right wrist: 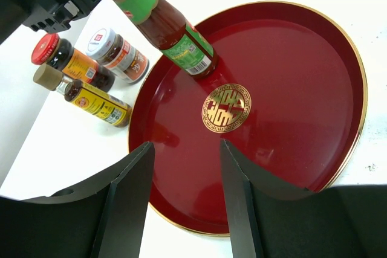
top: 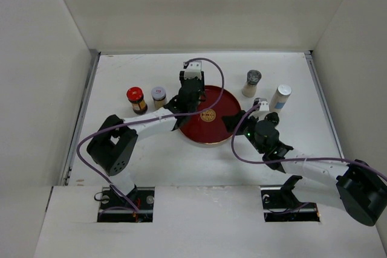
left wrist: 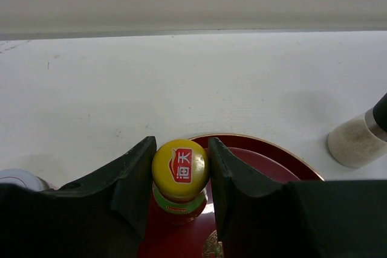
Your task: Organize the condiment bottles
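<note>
A sauce bottle with a yellow cap (left wrist: 180, 170) and a green label (right wrist: 175, 25) stands on the red round tray (top: 217, 130), near its far left rim. My left gripper (top: 188, 96) is shut on the bottle's cap, one finger on each side (left wrist: 180, 145). My right gripper (right wrist: 185, 145) is open and empty, low over the tray's near right rim (top: 237, 122). A red-lid jar (top: 136, 99), a white-lid jar (top: 158, 96) and a small yellow-label bottle (right wrist: 84, 95) stand left of the tray. A grey-lid shaker (top: 251, 83) and a white bottle (top: 280, 96) stand to its right.
White walls close in the table on the left, back and right. The left arm's purple cable (top: 214, 70) loops above the tray. The shaker also shows in the left wrist view (left wrist: 360, 140), beyond the tray's rim (left wrist: 284, 152).
</note>
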You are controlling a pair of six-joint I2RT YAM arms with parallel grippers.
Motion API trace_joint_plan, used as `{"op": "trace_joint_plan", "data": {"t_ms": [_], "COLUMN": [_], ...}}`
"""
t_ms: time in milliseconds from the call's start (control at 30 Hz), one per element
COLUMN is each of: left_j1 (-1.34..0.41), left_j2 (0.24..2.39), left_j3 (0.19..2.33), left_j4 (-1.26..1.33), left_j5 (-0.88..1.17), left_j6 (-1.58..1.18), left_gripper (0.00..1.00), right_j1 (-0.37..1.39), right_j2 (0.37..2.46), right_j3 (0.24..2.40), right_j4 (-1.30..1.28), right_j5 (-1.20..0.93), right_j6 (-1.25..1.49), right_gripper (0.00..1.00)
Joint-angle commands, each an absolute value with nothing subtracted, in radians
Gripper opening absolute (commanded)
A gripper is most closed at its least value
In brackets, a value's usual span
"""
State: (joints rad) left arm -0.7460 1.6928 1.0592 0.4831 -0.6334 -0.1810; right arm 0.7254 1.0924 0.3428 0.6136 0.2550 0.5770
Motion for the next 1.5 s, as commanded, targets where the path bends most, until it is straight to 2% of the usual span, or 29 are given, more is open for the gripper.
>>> {"op": "trace_joint_plan", "data": {"t_ms": [0, 100, 200, 267, 333, 433, 633, 767, 867, 933, 967, 1167, 1367, 1467], "left_j1": [-0.742, -0.743, -0.748, -0.754, -0.757, -0.759, -0.737, -0.660, -0.653, -0.660, -0.656, -0.636, -0.607, -0.601], "left_j2": [1.638, 1.618, 1.577, 1.534, 1.488, 1.404, 1.211, 1.095, 1.063, 1.060, 1.087, 1.140, 1.226, 1.249], "left_j3": [1.023, 0.990, 0.971, 0.965, 0.966, 0.971, 0.908, 0.868, 0.844, 0.830, 0.821, 0.798, 0.802, 0.796], "left_j4": [0.644, 0.647, 0.646, 0.644, 0.626, 0.559, 0.258, -0.009, -0.104, -0.126, -0.147, -0.114, -0.061, -0.049], "left_j5": [-0.658, -0.672, -0.673, -0.672, -0.672, -0.678, -0.741, -0.695, -0.675, -0.669, -0.658, -0.673, -0.661, -0.670], "left_j6": [-0.183, -0.184, -0.183, -0.179, -0.178, -0.182, -0.273, -0.400, -0.417, -0.417, -0.414, -0.414, -0.411, -0.411], "left_gripper": [0.31, 0.38, 0.63, 0.75, 0.82, 0.84, 0.76, 0.69, 0.67, 0.65, 0.59, 0.55, 0.46, 0.46], "right_j1": [0.717, 0.716, 0.711, 0.709, 0.709, 0.709, 0.705, 0.705, 0.705, 0.708, 0.705, 0.705, 0.705, 0.705], "right_j2": [1.078, 1.071, 1.060, 1.060, 1.063, 1.066, 1.060, 1.057, 1.065, 1.071, 1.077, 1.089, 1.097, 1.092], "right_j3": [0.334, 0.333, 0.328, 0.327, 0.327, 0.328, 0.327, 0.327, 0.328, 0.330, 0.331, 0.333, 0.336, 0.334], "right_j4": [0.667, 0.667, 0.666, 0.666, 0.666, 0.666, 0.666, 0.666, 0.666, 0.666, 0.666, 0.667, 0.667, 0.666], "right_j5": [0.272, 0.275, 0.279, 0.279, 0.279, 0.279, 0.279, 0.279, 0.279, 0.279, 0.279, 0.279, 0.278, 0.279], "right_j6": [0.581, 0.580, 0.580, 0.578, 0.578, 0.577, 0.577, 0.577, 0.578, 0.577, 0.577, 0.577, 0.577, 0.577], "right_gripper": [0.54, 0.54, 0.55, 0.57, 0.58, 0.59, 0.60, 0.60, 0.61, 0.61, 0.61, 0.62, 0.62, 0.62]}}
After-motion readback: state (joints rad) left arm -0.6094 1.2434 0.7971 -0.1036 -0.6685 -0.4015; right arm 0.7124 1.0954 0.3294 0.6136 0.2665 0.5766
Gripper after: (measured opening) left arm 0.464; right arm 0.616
